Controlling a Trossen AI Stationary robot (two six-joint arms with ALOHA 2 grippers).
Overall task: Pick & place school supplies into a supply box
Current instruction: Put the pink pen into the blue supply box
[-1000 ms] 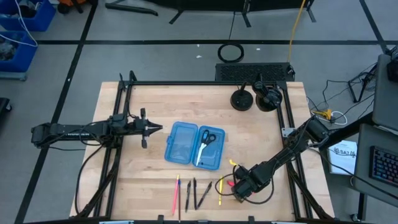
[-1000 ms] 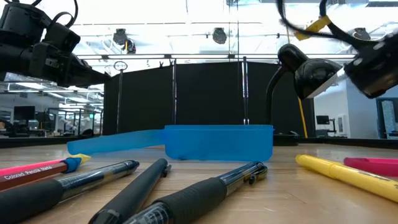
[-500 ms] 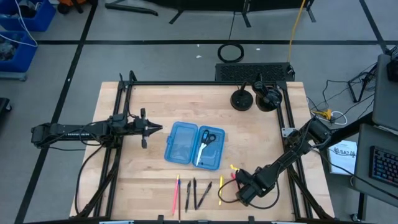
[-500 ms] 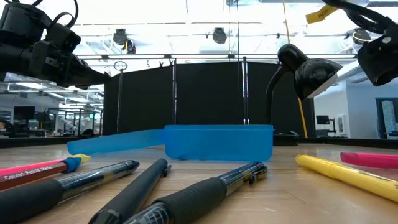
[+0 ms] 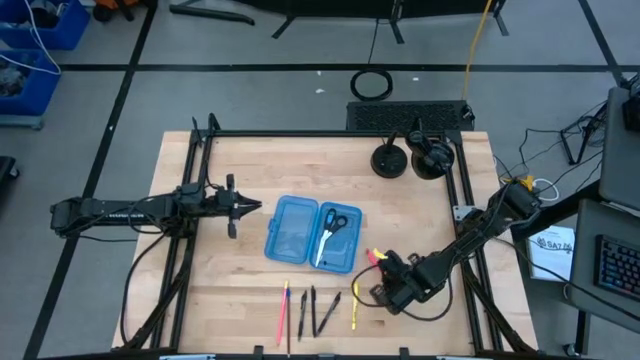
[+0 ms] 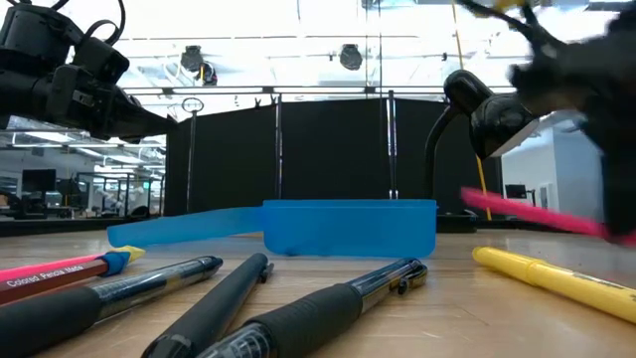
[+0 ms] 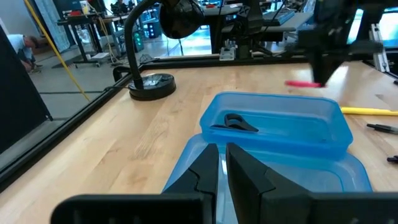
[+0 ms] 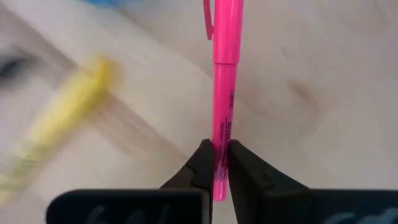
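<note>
Scissors [image 5: 330, 227] in supply box [image 5: 312, 234] right half; pens [image 5: 316, 310] in row before it.

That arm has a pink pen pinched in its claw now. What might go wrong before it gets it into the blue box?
The right gripper pinches the pink pen near one end, so the long free end might swing or slip out. The scissors already lie in the blue box, so the pen may land on them or catch the rim. The yellow pen lies close by and could get knocked.
</note>
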